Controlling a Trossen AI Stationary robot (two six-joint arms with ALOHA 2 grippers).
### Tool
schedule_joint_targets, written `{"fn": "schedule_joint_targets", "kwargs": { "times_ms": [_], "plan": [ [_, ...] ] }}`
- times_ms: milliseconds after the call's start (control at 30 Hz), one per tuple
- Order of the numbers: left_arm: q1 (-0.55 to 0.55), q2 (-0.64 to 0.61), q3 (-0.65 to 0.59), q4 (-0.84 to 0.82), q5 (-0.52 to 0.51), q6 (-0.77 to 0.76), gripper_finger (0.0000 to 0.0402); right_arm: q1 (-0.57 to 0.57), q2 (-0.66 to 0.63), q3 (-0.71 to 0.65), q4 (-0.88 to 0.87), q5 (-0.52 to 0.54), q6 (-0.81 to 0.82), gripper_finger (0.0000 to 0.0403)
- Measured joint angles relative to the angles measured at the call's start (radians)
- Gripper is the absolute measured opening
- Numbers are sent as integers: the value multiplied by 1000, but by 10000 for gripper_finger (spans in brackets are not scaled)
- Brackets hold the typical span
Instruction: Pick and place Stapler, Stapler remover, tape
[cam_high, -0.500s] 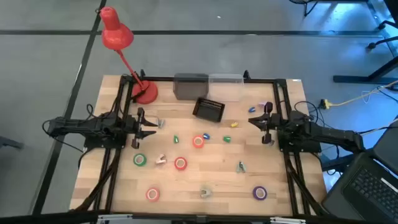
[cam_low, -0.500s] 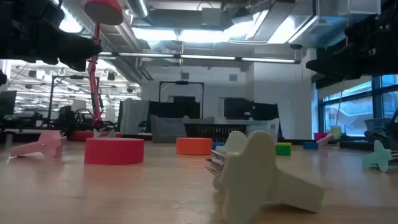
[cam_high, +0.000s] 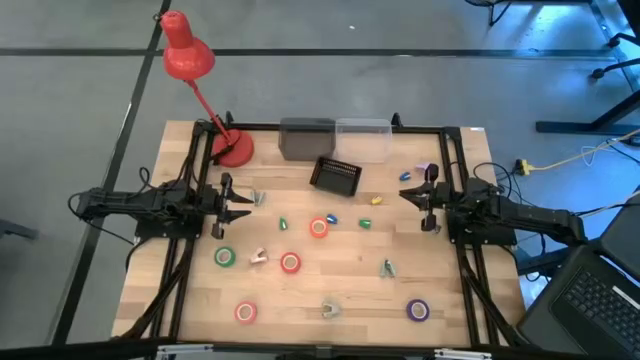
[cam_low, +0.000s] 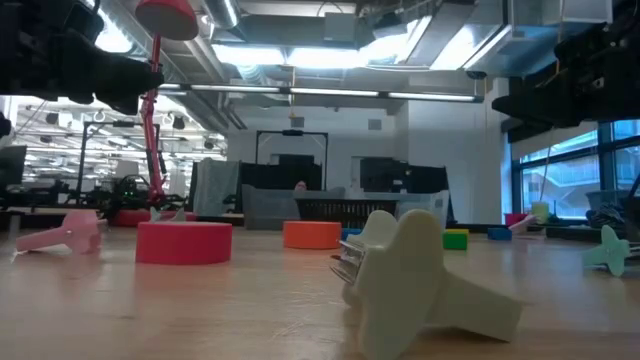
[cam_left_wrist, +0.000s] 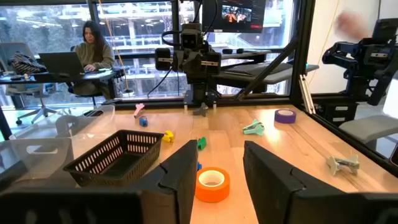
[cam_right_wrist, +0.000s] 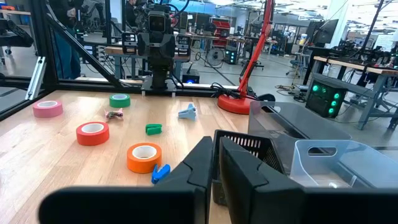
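The orange ring-shaped roll of tape (cam_high: 318, 228) lies flat, hollow centre up, near the middle of the wooden table (cam_high: 340, 290), between the two arms; from the high view I cannot tell which is nearer. It sits straight ahead of the left gripper (cam_left_wrist: 216, 167), framed between that gripper's parted fingers; the right gripper (cam_right_wrist: 216, 159) waits at the right edge, fingers nearly together, holding nothing. A ring has no long axis, so any approach angle should serve.
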Motion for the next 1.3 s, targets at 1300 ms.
{"fn": "schedule_joint_targets", "kwargs": {
  "times_ms": [1300],
  "plan": [
    [0,0,0,0,0,0,125,0,3,0,191,31,-53,33]
  ]
}}
